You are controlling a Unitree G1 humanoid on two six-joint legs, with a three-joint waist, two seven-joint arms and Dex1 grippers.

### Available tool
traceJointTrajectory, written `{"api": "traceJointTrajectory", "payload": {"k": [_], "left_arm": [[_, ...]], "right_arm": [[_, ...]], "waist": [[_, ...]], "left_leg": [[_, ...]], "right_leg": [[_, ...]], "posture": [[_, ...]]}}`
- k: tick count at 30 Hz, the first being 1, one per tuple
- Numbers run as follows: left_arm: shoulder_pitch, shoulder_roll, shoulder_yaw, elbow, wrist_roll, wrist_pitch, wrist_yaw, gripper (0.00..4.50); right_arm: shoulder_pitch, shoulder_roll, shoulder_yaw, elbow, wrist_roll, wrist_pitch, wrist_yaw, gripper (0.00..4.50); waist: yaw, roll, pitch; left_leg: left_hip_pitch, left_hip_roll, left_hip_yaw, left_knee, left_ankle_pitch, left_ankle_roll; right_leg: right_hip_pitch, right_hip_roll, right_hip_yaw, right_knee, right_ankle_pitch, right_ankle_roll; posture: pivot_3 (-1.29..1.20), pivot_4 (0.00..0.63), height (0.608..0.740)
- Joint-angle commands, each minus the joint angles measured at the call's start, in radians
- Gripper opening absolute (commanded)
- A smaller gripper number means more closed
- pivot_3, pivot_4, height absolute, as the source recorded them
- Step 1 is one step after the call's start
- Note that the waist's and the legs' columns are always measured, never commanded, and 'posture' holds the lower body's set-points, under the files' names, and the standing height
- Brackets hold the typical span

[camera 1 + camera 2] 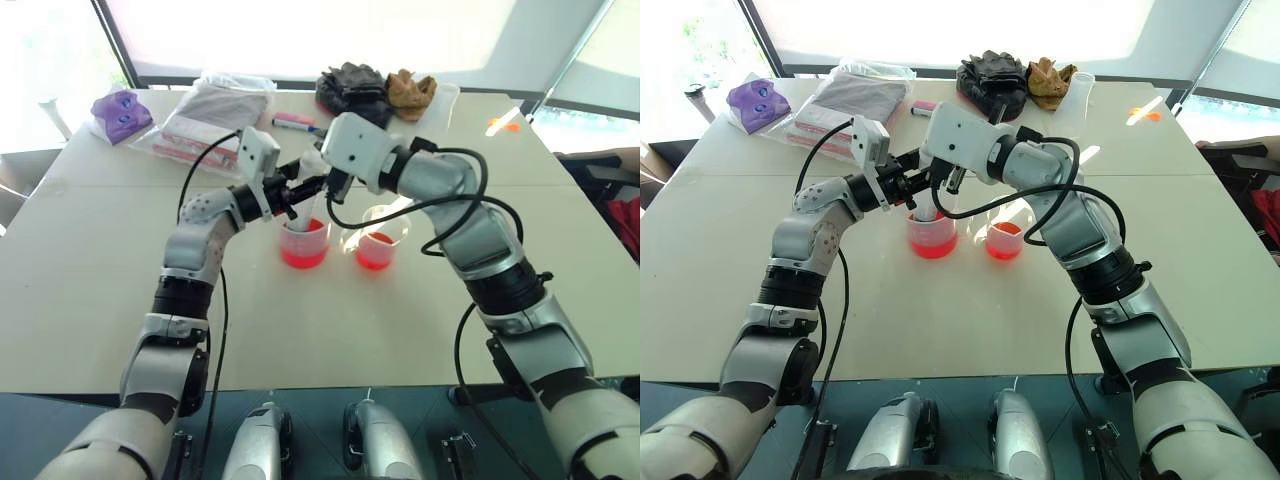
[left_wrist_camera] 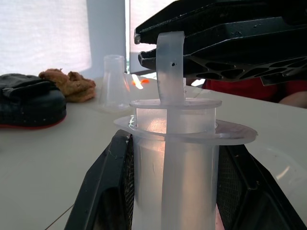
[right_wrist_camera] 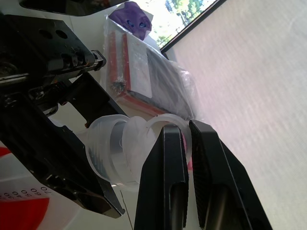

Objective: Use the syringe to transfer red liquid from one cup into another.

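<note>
The syringe (image 2: pixel 175 167) stands upright, and my left gripper (image 1: pixel 292 197) is shut on its clear barrel. Its white plunger (image 3: pixel 139 139) sticks out at the top, where my right gripper (image 3: pixel 187 132) is shut on it. The syringe (image 1: pixel 303 216) reaches down into the larger beaker (image 1: pixel 305 245), which holds red liquid (image 1: pixel 304 256). I cannot make out the syringe's tip. The smaller cup (image 1: pixel 378 240), with a flared rim, stands just right of the beaker and also holds some red liquid. Both grippers meet above the beaker.
At the far side of the table (image 1: pixel 100 300) lie a pink and blue marker (image 1: pixel 295 122), plastic bags (image 1: pixel 215 115), a purple pack (image 1: pixel 120 112), black gloves (image 1: pixel 352 88) and brown gloves (image 1: pixel 410 90). A tall clear cup (image 1: pixel 1080 92) lies near them.
</note>
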Motion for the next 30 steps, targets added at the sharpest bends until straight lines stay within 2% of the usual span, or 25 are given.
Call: {"api": "traceJointTrajectory", "payload": {"k": [1,19,30], "left_arm": [[0.012,-0.008,-0.031,-0.048,-0.007,0.007,-0.028,1.6],[0.07,0.006,-0.052,-0.092,-0.015,0.038,-0.026,1.6],[0.08,0.012,-0.063,-0.102,-0.013,0.04,-0.032,1.6]], "right_arm": [[-0.049,-0.016,-0.075,-0.006,-0.025,-0.016,-0.037,0.02],[-0.143,-0.035,-0.151,0.103,-0.054,-0.095,-0.173,0.02],[-0.15,-0.042,-0.146,0.114,-0.052,-0.109,-0.195,0.02]], "waist": [[0.0,0.0,0.0],[0.0,0.0,0.0],[0.0,0.0,0.0]], "left_leg": [[0.0,0.0,0.0,0.0,0.0,0.0],[0.0,0.0,0.0,0.0,0.0,0.0],[0.0,0.0,0.0,0.0,0.0,0.0]], "right_leg": [[0.0,0.0,0.0,0.0,0.0,0.0],[0.0,0.0,0.0,0.0,0.0,0.0],[0.0,0.0,0.0,0.0,0.0,0.0]], "posture": [[0.0,0.15,0.74],[0.0,0.15,0.74],[0.0,0.15,0.74]]}}
